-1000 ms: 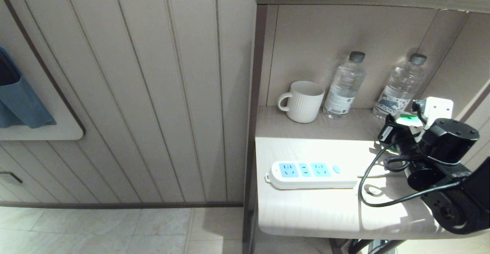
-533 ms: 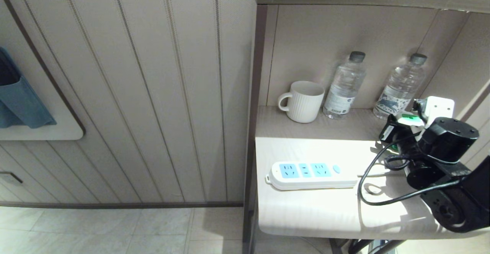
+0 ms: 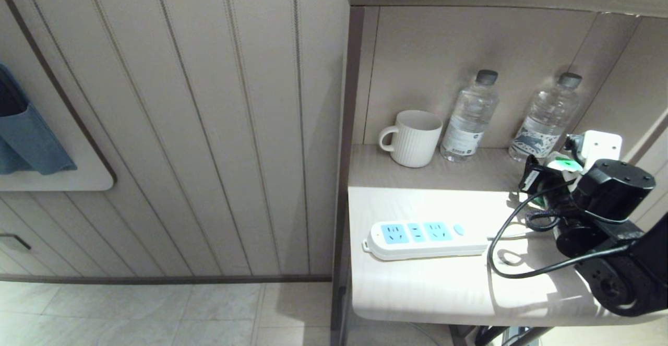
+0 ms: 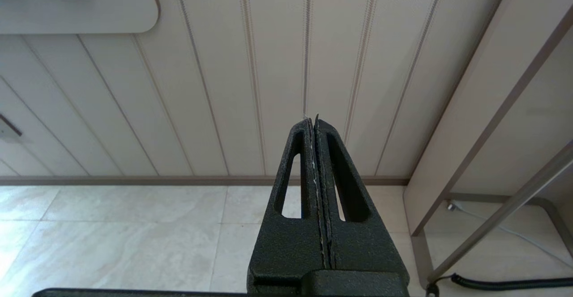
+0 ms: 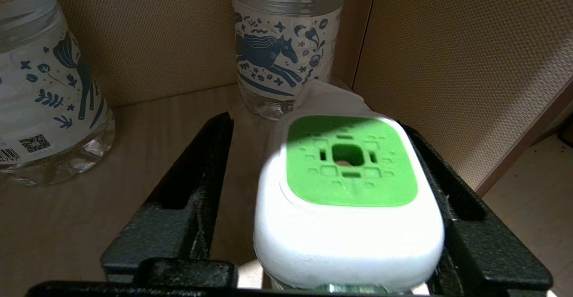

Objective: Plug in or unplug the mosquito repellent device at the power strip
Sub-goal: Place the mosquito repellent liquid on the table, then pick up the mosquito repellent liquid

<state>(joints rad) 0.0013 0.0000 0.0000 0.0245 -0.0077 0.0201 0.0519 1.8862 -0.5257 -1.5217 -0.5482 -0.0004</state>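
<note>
Jaws on our right gripper [image 5: 313,171] stand spread around the repellent device [image 5: 349,194]: one finger [image 5: 197,167] is clear of it with a gap between, while the other lies against its white side. Whether the device rests on the shelf [image 3: 417,278] or hangs from that one finger we cannot tell. We see its green-and-white head [image 3: 562,164] at the shelf's right end, just in front of the right-hand water bottle [image 3: 545,119] and well apart from the power strip [image 3: 425,239]. The strip lies flat near the shelf's front edge, all three sockets bare, its cord running off to the right. A mug [image 3: 415,137] and a second bottle [image 3: 469,116] stand at the back. Our left gripper [image 4: 315,122] hangs over the floor tiles [image 4: 134,238] beside the shelf, jaws pressed together.
</note>
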